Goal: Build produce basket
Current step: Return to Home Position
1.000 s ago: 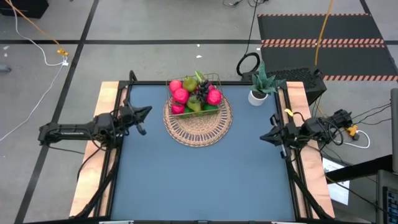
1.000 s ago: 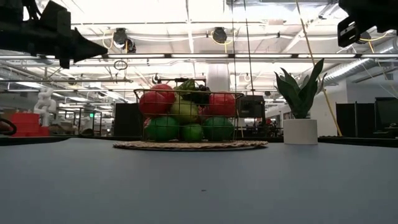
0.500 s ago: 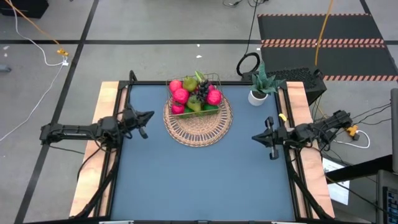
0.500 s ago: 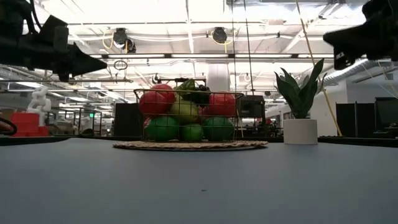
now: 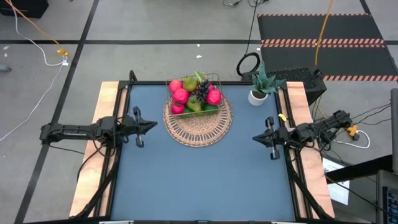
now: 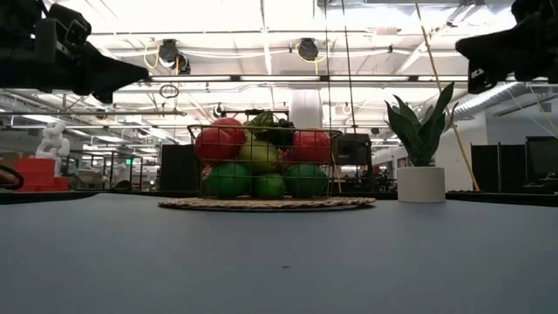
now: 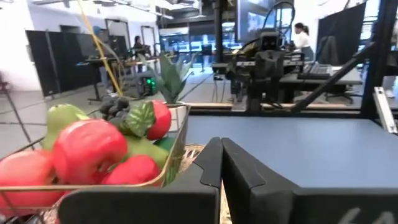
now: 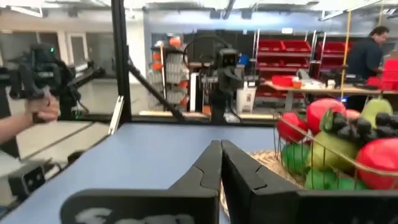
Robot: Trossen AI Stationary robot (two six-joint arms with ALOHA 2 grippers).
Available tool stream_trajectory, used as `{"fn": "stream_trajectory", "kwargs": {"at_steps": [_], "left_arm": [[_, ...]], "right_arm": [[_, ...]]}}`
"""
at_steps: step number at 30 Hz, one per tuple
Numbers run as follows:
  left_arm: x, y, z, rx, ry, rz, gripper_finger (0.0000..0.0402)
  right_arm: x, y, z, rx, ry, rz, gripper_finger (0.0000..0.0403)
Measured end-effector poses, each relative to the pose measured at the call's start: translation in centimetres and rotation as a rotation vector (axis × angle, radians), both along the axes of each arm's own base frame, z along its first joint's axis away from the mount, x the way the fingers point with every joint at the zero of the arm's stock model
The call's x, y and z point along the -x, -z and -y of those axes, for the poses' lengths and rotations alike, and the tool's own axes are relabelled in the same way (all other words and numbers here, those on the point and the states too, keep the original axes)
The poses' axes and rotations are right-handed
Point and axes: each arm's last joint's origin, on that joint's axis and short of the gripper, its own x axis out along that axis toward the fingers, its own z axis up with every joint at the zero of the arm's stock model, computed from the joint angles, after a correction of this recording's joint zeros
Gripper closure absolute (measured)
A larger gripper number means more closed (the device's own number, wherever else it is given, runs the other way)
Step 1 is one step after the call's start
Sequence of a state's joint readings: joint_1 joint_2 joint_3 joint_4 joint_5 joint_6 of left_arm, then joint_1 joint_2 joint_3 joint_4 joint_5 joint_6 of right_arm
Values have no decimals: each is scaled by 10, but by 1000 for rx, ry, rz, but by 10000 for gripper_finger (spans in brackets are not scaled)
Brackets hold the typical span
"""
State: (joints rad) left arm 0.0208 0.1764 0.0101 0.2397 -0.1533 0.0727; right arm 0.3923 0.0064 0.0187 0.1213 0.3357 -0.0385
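Note:
The wire basket (image 5: 195, 93) stands on a round wicker mat (image 5: 198, 121) at the table's far middle. It is full of produce: red apples (image 6: 220, 141), green limes (image 6: 228, 180), a pear and dark grapes (image 5: 202, 88). My left gripper (image 5: 153, 124) hovers shut above the table, left of the mat, pointing at it. My right gripper (image 5: 255, 138) hovers shut to the right of the mat, pointing left. Both wrist views show the filled basket (image 7: 93, 149) (image 8: 336, 152) beside the shut fingers.
A potted green plant (image 5: 259, 87) in a white pot stands at the far right corner. Wooden strips (image 5: 106, 99) run along the table's left and right sides. Bare blue table (image 5: 199, 180) lies in front of the mat. People show in the room beyond.
My left gripper has moved toward the near edge and turned about its axis. My right gripper has moved left and a little toward the near edge, away from the table's right side, and has levelled out. The basket and produce have stayed still.

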Motion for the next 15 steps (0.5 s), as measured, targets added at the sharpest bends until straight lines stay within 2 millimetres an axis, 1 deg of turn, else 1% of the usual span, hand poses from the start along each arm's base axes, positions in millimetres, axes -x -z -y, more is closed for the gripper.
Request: {"fn": "stream_trajectory", "kwargs": {"at_steps": [2, 5, 9, 12, 15], "left_arm": [[0, 1, 0, 1, 15, -6, 398], [0, 4, 0, 43, 16, -34, 390], [0, 6, 0, 109, 16, -46, 376], [0, 6, 0, 97, 15, -46, 374], [0, 6, 0, 98, 14, -46, 378]], "right_arm": [[-1, 3, 0, -5, -8, -27, 403], [-1, 3, 0, -31, 4, -32, 403], [-1, 2, 0, -137, -13, -32, 403], [-1, 2, 0, -181, -18, -34, 403], [-1, 3, 0, -172, -17, -39, 403]]}}
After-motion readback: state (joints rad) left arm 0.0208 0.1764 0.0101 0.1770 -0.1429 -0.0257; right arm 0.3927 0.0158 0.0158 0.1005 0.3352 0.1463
